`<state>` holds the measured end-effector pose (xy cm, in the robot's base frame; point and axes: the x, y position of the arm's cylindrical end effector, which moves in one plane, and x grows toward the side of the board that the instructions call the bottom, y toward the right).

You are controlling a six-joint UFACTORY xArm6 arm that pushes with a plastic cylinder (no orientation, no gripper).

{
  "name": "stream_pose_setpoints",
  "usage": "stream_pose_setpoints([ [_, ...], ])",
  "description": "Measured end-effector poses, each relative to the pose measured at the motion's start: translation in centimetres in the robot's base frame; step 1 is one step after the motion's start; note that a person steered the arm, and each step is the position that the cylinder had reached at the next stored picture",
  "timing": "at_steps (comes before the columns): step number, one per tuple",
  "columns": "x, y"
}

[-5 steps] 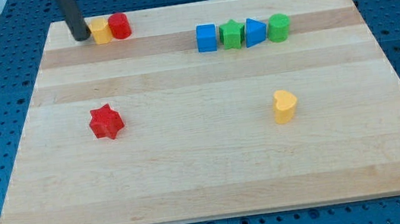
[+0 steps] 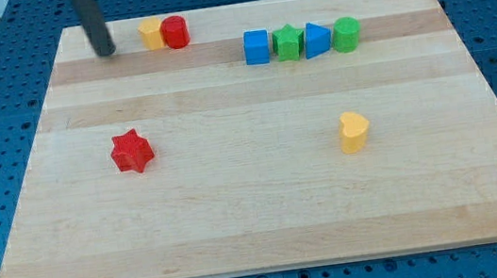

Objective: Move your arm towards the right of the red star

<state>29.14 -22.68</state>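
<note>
Although the red star [image 2: 131, 151] is the target, the spot to its right is not yet occupied: the worktop [image 2: 259, 223] surface just to the view's right of the star is bare wood, so nearly the whole approach is judged to remain. The star lies in the left half of the worktop, roughly midway between the top and bottom edges and well in from the left edge. It is seen as a small, solid red piece with blunt points, lying flat and touching nothing.

My tip [image 2: 106, 52] is found near the worktop's top-left corner, well apart from the star and above it in the view; a travel toward the bottom edge and somewhat rightward is judged to be needed. No pincer is fitted to this arm, so no released or clenched state can be told.

Just to the right of the tip, apart from it, a yellow block [image 2: 152, 34] and a red cylinder [image 2: 175, 31] are touching along the top edge. Further along that edge a row is formed by a blue cube [image 2: 257, 47], a green block [image 2: 287, 43], a blue triangular block [image 2: 316, 39] and a green cylinder [image 2: 346, 34]. A yellow heart-like block [image 2: 353, 132] is set alone in the right half.
</note>
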Motion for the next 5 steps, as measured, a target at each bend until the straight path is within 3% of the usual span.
stream_pose_setpoints([
  [1, 3.6, 4.2],
  [2, 3.7, 12.5],
  [3, 9.9, 16.3],
  [4, 18.5, 16.2],
  [5, 19.8, 12.3],
])
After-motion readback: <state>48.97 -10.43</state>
